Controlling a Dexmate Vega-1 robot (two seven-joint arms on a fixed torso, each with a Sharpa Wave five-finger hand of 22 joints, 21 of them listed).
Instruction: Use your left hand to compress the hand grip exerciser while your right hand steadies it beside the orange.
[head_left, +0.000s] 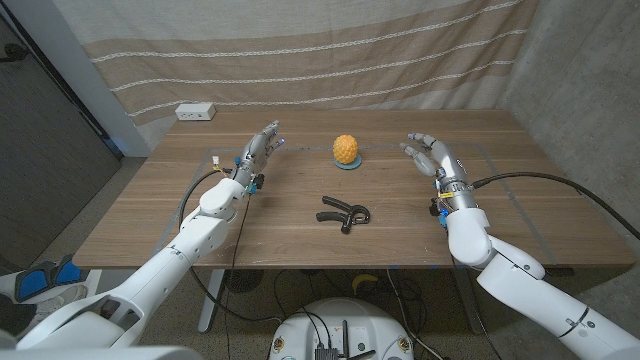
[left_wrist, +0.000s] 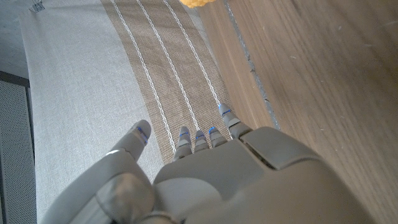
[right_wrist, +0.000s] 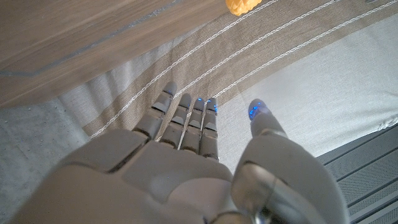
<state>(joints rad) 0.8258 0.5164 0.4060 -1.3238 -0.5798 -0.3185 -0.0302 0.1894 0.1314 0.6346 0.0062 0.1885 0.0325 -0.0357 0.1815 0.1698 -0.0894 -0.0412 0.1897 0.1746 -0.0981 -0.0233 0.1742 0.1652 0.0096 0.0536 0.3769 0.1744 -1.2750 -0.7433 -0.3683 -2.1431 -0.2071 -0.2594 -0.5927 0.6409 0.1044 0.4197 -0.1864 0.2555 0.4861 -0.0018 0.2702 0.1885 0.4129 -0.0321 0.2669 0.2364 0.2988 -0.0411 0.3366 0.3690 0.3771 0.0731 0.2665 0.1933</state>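
Observation:
A black hand grip exerciser (head_left: 344, 213) lies on the wooden table (head_left: 300, 240) near its middle, handles spread. Behind it an orange (head_left: 346, 150) sits on a small teal dish; slivers of the orange (left_wrist: 198, 3) (right_wrist: 242, 5) show in both wrist views. My left hand (head_left: 257, 150) hovers at the left, fingers apart and stretched toward the back, holding nothing; its palm (left_wrist: 205, 180) shows in the left wrist view. My right hand (head_left: 430, 155) stands at the right, fingers apart, palm facing inward, empty; its palm (right_wrist: 180, 168) shows in the right wrist view. Both hands are well clear of the exerciser.
A white power strip (head_left: 196, 112) lies at the table's back left corner. A beige striped curtain (head_left: 300, 50) hangs behind the table. Cables run from both wrists (head_left: 195, 190) over the tabletop.

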